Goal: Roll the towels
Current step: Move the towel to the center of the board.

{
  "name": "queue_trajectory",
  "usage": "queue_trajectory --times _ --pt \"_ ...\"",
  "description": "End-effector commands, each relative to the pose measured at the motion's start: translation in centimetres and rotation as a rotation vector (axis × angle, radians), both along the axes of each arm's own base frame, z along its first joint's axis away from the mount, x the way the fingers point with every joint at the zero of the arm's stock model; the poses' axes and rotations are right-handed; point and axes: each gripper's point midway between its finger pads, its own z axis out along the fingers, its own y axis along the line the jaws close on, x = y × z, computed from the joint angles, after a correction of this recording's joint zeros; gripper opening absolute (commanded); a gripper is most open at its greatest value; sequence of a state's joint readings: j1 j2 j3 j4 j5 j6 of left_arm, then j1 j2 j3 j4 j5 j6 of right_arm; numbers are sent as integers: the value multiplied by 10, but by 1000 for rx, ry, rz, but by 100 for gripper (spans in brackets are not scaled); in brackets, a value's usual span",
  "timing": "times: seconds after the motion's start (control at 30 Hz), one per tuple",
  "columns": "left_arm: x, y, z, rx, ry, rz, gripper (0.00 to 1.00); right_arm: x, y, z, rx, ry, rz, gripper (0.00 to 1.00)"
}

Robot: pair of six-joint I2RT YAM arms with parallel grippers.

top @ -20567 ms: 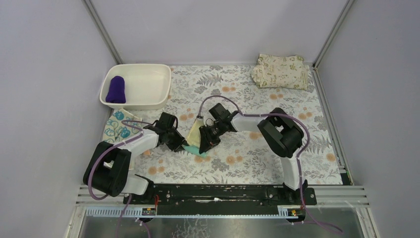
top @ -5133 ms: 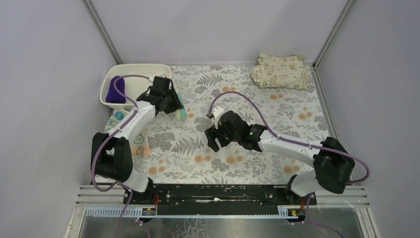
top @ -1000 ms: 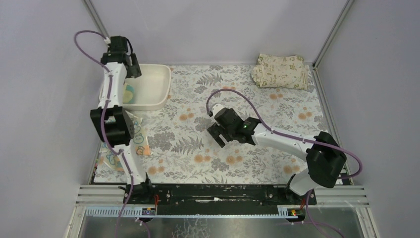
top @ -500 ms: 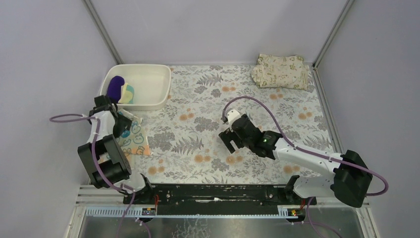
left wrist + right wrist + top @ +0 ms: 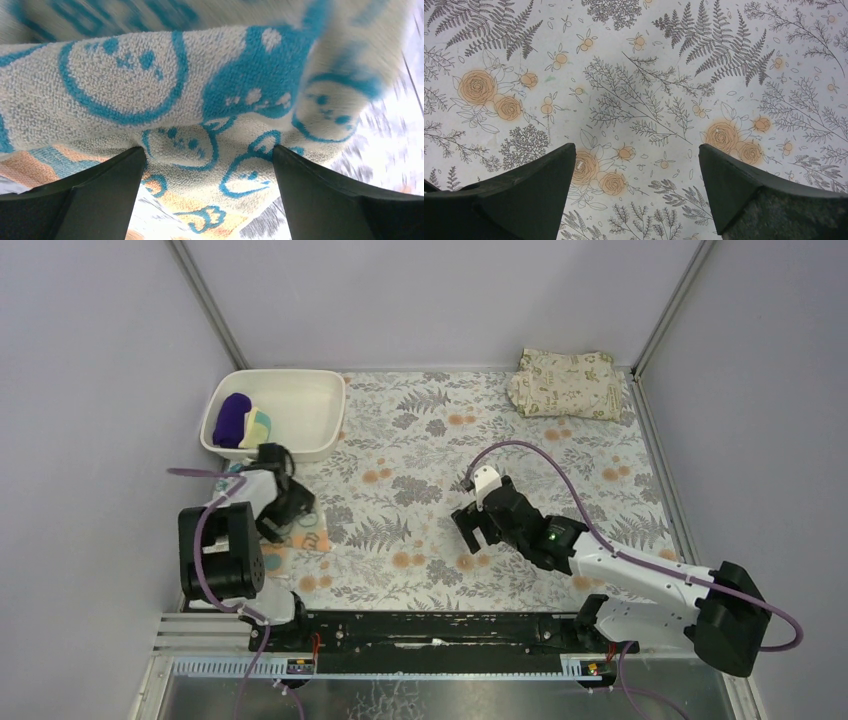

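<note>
Currently, the left gripper [image 5: 283, 512] is lowered onto the teal-print towel [image 5: 306, 538], which lies on the surface [image 5: 420, 440] near its left edge, just in front of the tub [image 5: 332, 410]. In the left wrist view its fingers [image 5: 100, 185] are spread, and a raised fold of the towel spans the gap just beyond the tips; contact cannot be told. The purple towel [image 5: 232, 420] and the yellow towel [image 5: 258, 427] lie rolled, side by side and touching, in the left end of the tub. The right gripper [image 5: 472, 532] hangs over the middle of the surface, well apart from every towel. Its fingers [image 5: 754, 195] are spread, with only the printed surface showing between them. A folded beige cloth [image 5: 565, 383] lies at the far right corner.
</note>
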State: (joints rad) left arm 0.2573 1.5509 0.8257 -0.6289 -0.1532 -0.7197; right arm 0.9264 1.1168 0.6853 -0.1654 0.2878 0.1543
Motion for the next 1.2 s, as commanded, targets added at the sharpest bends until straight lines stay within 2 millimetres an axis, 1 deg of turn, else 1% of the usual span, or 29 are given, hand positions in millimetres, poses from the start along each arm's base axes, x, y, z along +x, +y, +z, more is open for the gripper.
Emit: queue_trajectory --times 0.0,0.03,0.1,0.17,0.3,0.33,0.4,0.43,0.47,0.5,0.57,0.6,0.63,0.7,0.73,0.8,0.83,0.93,1.03,1.13,1.17 --pt "-9 -110 -25 -192 14 -95 95 9 0 19 78 -57 -54 99" --pt "-7 -132 -22 -204 0 -124 95 9 -2 20 83 -63 -64 99" --pt "2 -182 -11 -227 -36 -217 95 9 -5 23 98 -73 -83 99" --pt "23 -239 9 -257 -97 -327 95 10 -8 25 106 -80 -102 99" --pt "55 -354 46 -318 -179 -592 96 12 -16 28 98 -95 -148 99" --pt "63 -383 58 -339 -206 -654 97 14 -20 30 94 -103 -166 99" --pt "76 -426 80 -371 -257 -758 97 15 -26 35 98 -117 -196 99" --pt "82 -440 90 -378 -282 -787 98 15 -28 38 104 -126 -208 99" --pt "87 -447 98 -385 -304 -805 98 15 -30 42 117 -134 -210 99" --pt "90 -449 105 -387 -325 -811 98 14 -31 44 120 -139 -210 99" --pt "94 -440 118 -367 -364 -809 99 13 -32 45 125 -139 -211 99" --pt "93 -432 128 -354 -392 -805 99 12 -33 45 125 -136 -214 99" --pt "92 -421 132 -335 -408 -797 99 12 -33 43 126 -131 -216 99" --pt "87 -397 133 -310 -422 -779 99 11 -33 39 129 -116 -228 99" --pt "81 -381 123 -296 -400 -763 98 11 -33 36 132 -107 -234 99" --pt "75 -351 116 -280 -389 -732 97 9 -34 29 131 -82 -254 99" --pt "71 -335 108 -265 -369 -719 96 9 -35 25 133 -66 -270 99" --pt "58 -294 87 -202 -315 -697 93 11 -48 15 128 -43 -363 99" --pt "47 -261 67 -137 -251 -696 91 12 -60 5 124 -10 -431 99" --pt "44 -230 45 -58 -172 -687 85 13 -72 -6 114 41 -489 99" --pt "45 -222 39 -30 -147 -683 82 13 -78 -12 106 62 -516 99"
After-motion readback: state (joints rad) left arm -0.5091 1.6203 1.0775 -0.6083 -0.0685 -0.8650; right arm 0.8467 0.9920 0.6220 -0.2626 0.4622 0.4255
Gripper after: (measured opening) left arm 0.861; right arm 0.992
